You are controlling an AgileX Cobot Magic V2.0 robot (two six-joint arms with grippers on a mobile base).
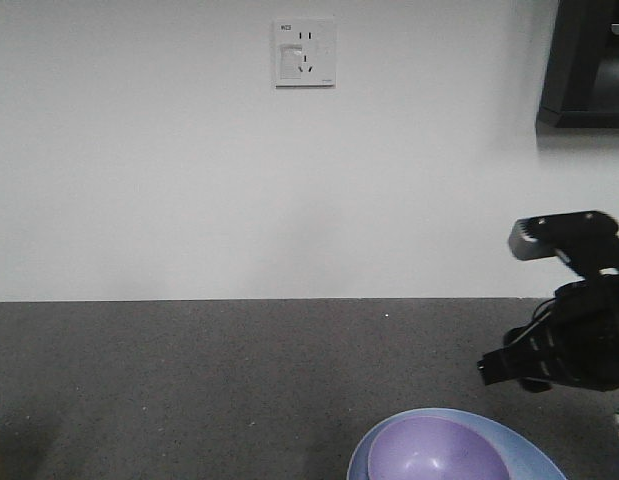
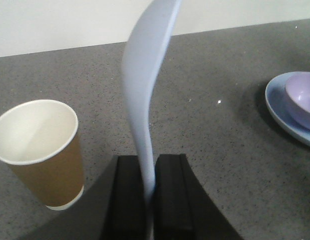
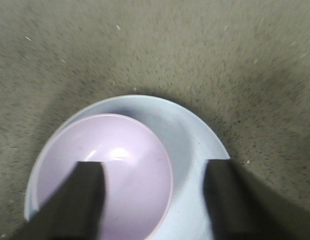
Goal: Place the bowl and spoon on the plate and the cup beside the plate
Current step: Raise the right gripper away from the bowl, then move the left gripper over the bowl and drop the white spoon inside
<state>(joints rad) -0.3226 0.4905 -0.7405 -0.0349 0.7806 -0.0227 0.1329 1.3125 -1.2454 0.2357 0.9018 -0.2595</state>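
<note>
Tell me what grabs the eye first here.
The spoon dominates the left wrist view, standing upright and clamped in the left claw, with the cup upright on the counter to its left. In the right wrist view the bowl sits in the plate, off-centre to the left, and the open right claw hangs over them.

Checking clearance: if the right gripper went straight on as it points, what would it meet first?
Probably the bowl, sitting on the plate; the open right gripper straddles its rim, though depth is unclear.
</note>
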